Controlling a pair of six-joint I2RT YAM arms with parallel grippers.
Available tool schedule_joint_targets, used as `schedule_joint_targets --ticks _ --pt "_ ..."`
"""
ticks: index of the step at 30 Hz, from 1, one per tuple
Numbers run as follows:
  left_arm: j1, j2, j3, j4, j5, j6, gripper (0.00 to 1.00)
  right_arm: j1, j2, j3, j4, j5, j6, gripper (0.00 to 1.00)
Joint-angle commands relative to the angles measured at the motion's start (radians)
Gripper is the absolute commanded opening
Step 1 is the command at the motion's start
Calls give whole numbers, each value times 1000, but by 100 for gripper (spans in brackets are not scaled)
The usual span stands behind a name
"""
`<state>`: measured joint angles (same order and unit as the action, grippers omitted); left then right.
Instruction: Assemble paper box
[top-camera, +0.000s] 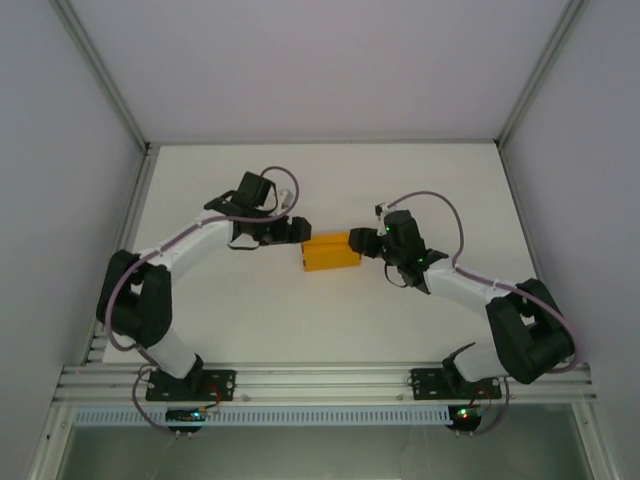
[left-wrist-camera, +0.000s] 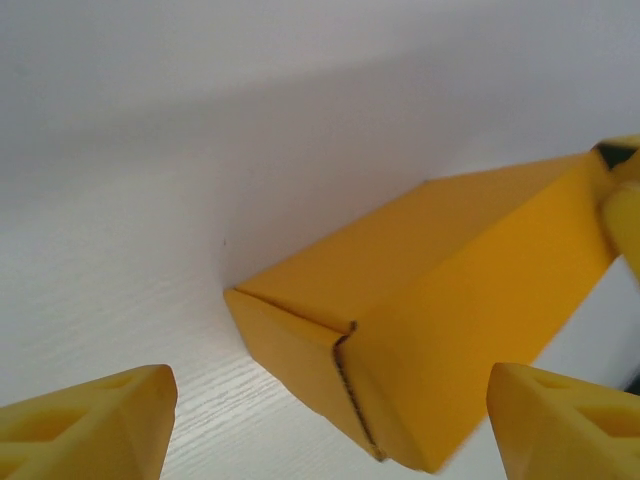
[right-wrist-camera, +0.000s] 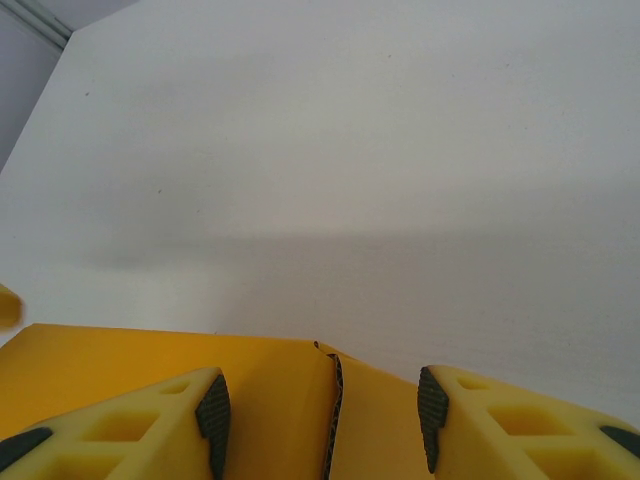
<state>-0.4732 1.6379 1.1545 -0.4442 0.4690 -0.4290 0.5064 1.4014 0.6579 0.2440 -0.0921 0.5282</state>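
The paper box (top-camera: 331, 252) is a small low orange box lying on the white table (top-camera: 330, 180) between the two arms. My left gripper (top-camera: 298, 232) is at the box's left end and is open. In the left wrist view the box (left-wrist-camera: 440, 320) shows a near corner with a raw card seam, and that corner lies between my spread yellow fingers (left-wrist-camera: 90, 425). My right gripper (top-camera: 362, 243) is at the box's right end, also open. In the right wrist view its pads (right-wrist-camera: 212, 410) stand apart over the box top (right-wrist-camera: 270, 390), where a flap edge runs between them.
White walls with metal corner posts (top-camera: 105, 75) close in the table on three sides. An aluminium rail (top-camera: 320, 382) carrying both arm bases runs along the near edge. Bare white table lies behind and in front of the box.
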Motion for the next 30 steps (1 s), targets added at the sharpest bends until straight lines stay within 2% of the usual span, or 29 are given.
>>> schedule_joint_targets --ticks 1,3,6,8,12,15,17,23,30 --pt "5 25 -33 96 163 -37 78 6 65 -56 -204 19 1 54" --pt "10 27 -66 104 169 -39 75 6 67 -62 -203 24 8 54" --pt "24 20 -135 149 180 -59 61 -2 68 -79 -178 -12 15 53" --pt "39 19 -193 210 205 -85 49 -9 71 -94 -155 -40 24 51" --pt "48 31 -265 290 222 -118 18 -17 73 -131 -98 -85 42 44" --pt "50 34 -285 305 204 -118 2 -25 74 -153 -69 -115 49 29" --pt "49 33 -289 305 193 -118 0 -27 74 -162 -62 -121 58 18" --pt "48 26 -279 305 187 -119 0 -28 68 -176 -33 -127 67 2" --pt "32 11 -202 197 95 -74 0 -29 42 -161 -27 -157 71 0"
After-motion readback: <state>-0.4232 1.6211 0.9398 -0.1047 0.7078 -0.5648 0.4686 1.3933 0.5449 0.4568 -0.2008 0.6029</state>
